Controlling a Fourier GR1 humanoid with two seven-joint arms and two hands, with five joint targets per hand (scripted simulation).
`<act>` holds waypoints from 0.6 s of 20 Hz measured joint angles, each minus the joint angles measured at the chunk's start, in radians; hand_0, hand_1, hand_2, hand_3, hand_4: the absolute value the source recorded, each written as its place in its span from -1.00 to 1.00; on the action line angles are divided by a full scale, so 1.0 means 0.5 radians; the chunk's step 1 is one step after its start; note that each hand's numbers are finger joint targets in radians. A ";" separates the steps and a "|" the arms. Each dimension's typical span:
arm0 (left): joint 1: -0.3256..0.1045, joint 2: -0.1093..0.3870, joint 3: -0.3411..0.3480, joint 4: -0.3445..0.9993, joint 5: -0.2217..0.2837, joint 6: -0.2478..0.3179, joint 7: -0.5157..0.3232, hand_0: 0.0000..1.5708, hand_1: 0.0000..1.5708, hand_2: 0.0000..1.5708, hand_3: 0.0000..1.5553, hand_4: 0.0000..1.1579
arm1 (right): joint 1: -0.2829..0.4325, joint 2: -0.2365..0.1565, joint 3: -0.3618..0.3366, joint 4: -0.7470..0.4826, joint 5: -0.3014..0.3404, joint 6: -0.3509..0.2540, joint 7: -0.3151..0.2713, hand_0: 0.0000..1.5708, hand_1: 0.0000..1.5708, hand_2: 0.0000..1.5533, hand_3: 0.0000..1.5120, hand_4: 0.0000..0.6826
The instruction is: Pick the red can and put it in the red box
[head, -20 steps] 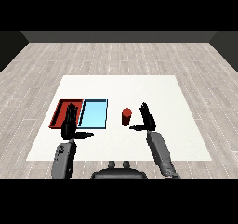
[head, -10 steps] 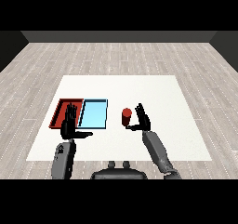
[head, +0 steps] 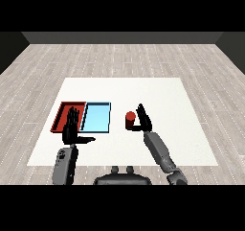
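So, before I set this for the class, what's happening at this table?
A robot is going for the red can, which stands upright on the white table to the right of the blue tray. Its right hand is open, right beside the can, not yet closed round it. The left hand hovers open over the near edge of the red tray, where the can belongs.

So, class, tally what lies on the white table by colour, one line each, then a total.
Red: 2, the red can and the red tray
Light blue: 1, the light blue tray
Total: 3
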 measured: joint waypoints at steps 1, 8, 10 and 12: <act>0.011 0.011 0.012 -0.012 0.013 -0.015 -0.009 -1.00 -1.00 -1.00 -1.00 -1.00 | -0.049 0.000 -0.009 0.080 -0.013 0.007 -0.026 -1.00 -1.00 -1.00 -1.00 -1.00; 0.039 0.002 -0.006 -0.079 0.005 -0.002 0.031 -1.00 -1.00 -1.00 -1.00 -1.00 | -0.114 0.002 0.110 0.188 -0.136 -0.106 -0.061 -1.00 -1.00 -1.00 -1.00 -1.00; 0.037 -0.016 -0.023 -0.075 -0.008 0.012 0.030 -1.00 -1.00 -1.00 -1.00 -1.00 | -0.126 -0.005 0.119 0.217 -0.152 -0.111 -0.070 -1.00 -1.00 -1.00 -1.00 -1.00; 0.052 -0.006 -0.016 -0.102 0.002 0.002 0.041 -1.00 -1.00 -1.00 -1.00 -1.00 | -0.126 -0.003 0.106 0.238 -0.145 -0.100 -0.073 -1.00 -1.00 -1.00 -1.00 -1.00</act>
